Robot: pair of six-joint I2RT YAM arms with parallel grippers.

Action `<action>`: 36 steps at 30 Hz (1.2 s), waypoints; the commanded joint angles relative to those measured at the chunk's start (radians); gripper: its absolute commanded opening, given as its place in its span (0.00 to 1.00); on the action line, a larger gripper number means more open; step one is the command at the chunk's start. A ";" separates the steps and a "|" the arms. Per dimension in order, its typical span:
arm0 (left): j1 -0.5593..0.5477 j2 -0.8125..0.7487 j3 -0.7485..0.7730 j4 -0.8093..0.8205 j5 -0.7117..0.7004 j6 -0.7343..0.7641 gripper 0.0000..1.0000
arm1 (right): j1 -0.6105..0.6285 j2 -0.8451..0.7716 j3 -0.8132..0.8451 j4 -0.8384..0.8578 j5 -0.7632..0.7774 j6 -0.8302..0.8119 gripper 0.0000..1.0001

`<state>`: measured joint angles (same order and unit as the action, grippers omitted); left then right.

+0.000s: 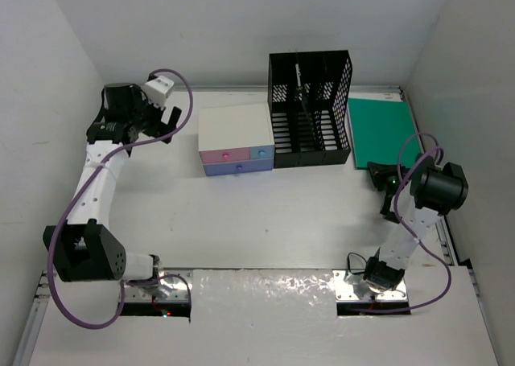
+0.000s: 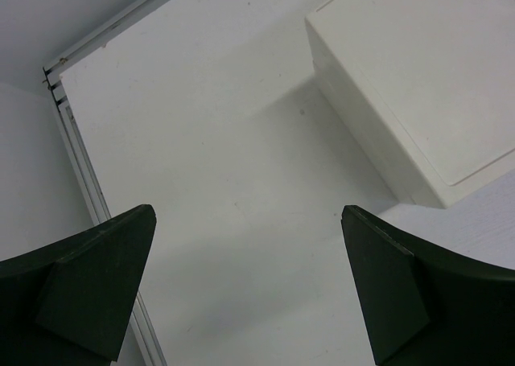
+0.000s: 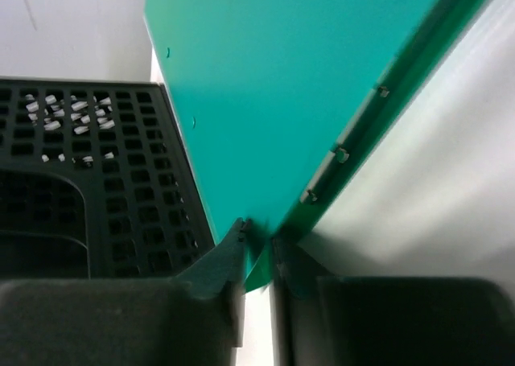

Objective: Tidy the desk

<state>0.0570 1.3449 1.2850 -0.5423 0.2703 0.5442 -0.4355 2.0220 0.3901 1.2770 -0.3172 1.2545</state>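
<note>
The white desk (image 1: 265, 221) carries a green folder (image 1: 382, 131) lying flat at the back right. My right gripper (image 1: 376, 174) is at the folder's near left corner. In the right wrist view it (image 3: 259, 233) is shut on that corner of the green folder (image 3: 282, 76). My left gripper (image 1: 170, 121) hovers at the back left, beside the small drawer box (image 1: 236, 141). In the left wrist view it (image 2: 248, 213) is open and empty over the bare desk (image 2: 217, 125), with the box's white top (image 2: 418, 76) to its right.
A black mesh file organizer (image 1: 310, 108) stands between the drawer box and the folder, close to the folder's left edge (image 3: 80, 181). White walls close in the back and both sides. The desk's grey rim (image 2: 80, 149) runs along the left. Crinkled foil (image 1: 265, 289) lies between the arm bases.
</note>
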 commanded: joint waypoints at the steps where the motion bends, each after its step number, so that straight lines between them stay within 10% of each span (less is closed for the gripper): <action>1: -0.023 0.000 0.043 0.031 -0.022 -0.010 1.00 | 0.009 0.035 0.044 0.127 0.018 0.017 0.11; 13: -0.238 0.005 0.080 0.001 -0.153 0.088 0.99 | 0.014 -0.454 0.007 -0.284 0.066 -0.191 0.00; 26: -0.986 0.178 0.066 0.251 -0.542 0.382 1.00 | 0.012 -1.019 0.141 -1.024 0.144 -0.288 0.00; 36: -1.186 0.420 0.058 0.639 -0.310 0.468 1.00 | 0.012 -1.186 0.141 -1.199 0.089 -0.267 0.00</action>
<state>-1.1156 1.7058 1.2972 -0.1085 -0.1108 0.9760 -0.4274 0.8696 0.4843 0.1242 -0.1959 0.9901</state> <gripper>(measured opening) 0.996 0.002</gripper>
